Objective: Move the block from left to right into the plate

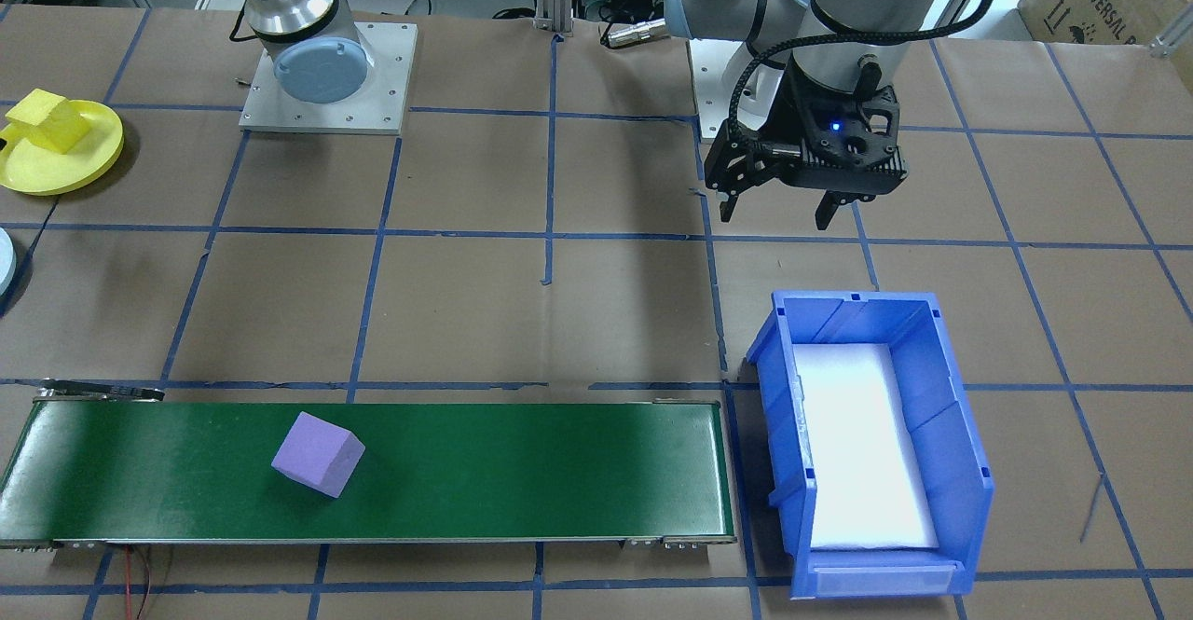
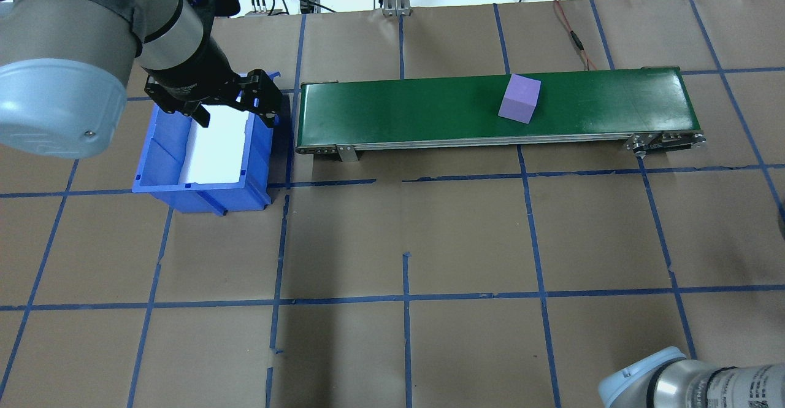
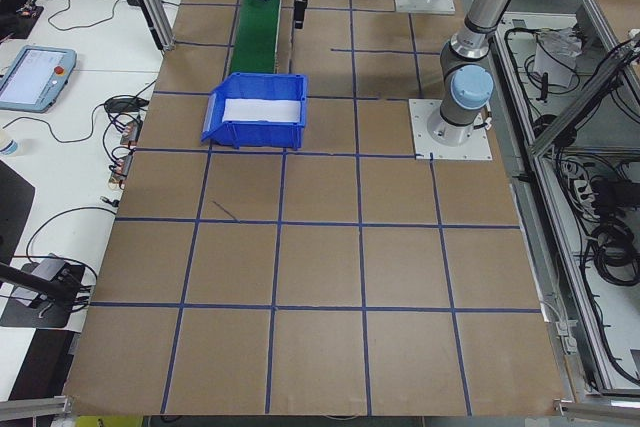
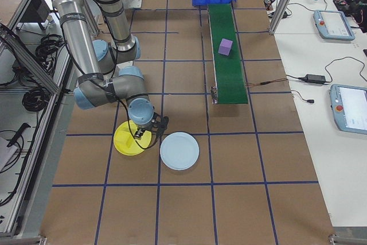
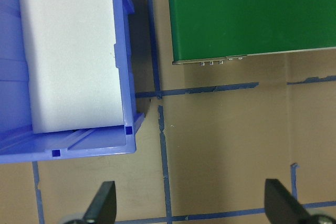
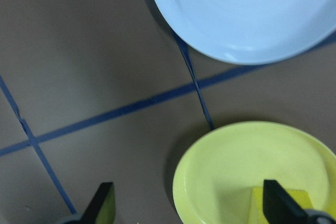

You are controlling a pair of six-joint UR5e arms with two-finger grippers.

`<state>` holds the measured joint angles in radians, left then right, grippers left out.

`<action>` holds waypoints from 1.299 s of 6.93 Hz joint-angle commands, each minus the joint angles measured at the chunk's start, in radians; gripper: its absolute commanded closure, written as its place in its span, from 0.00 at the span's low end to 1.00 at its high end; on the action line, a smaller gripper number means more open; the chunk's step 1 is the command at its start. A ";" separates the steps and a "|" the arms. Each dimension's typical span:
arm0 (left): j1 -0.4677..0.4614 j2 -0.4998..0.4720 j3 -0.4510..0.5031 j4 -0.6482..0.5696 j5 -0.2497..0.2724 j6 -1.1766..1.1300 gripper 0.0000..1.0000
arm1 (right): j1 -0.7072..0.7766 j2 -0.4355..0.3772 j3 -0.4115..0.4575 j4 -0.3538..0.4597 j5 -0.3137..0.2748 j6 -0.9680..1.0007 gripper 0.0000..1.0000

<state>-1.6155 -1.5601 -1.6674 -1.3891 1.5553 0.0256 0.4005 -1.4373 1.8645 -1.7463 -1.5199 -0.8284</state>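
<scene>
A purple block lies on the green conveyor belt, far from both grippers. My left gripper hangs open and empty over the table beside the blue bin. My right gripper is open and empty, low over the right edge of the yellow plate. A yellow block sits in that plate. A light blue plate lies beside it.
The blue bin holds a white foam pad and stands at the belt's end nearest my left arm. Brown paper with blue tape lines covers the table. Tablets and cables lie on side desks in both side views.
</scene>
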 commanded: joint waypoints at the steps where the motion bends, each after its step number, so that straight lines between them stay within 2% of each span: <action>1: 0.000 0.000 -0.002 0.001 -0.003 0.000 0.00 | 0.144 0.007 -0.071 -0.005 0.044 0.093 0.00; 2: 0.000 0.000 -0.002 0.001 -0.003 0.000 0.00 | 0.225 0.011 -0.079 -0.010 0.123 0.215 0.00; 3: 0.000 0.000 -0.002 0.001 -0.006 0.000 0.00 | 0.330 0.011 -0.106 -0.025 0.141 0.242 0.00; 4: 0.000 0.000 -0.002 0.001 -0.008 0.000 0.00 | 0.409 0.021 -0.117 -0.038 0.221 0.393 0.00; 5: 0.000 0.000 -0.002 0.001 -0.009 0.002 0.00 | 0.485 0.032 -0.117 -0.108 0.248 0.446 0.00; 7: 0.000 -0.002 -0.002 -0.001 -0.011 0.002 0.00 | 0.576 0.046 -0.130 -0.200 0.250 0.598 0.00; 9: -0.001 -0.002 -0.003 -0.007 -0.008 0.002 0.00 | 0.702 0.119 -0.143 -0.361 0.256 0.806 0.00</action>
<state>-1.6155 -1.5614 -1.6695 -1.3932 1.5463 0.0276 1.0301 -1.3607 1.7317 -2.0111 -1.2671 -0.1485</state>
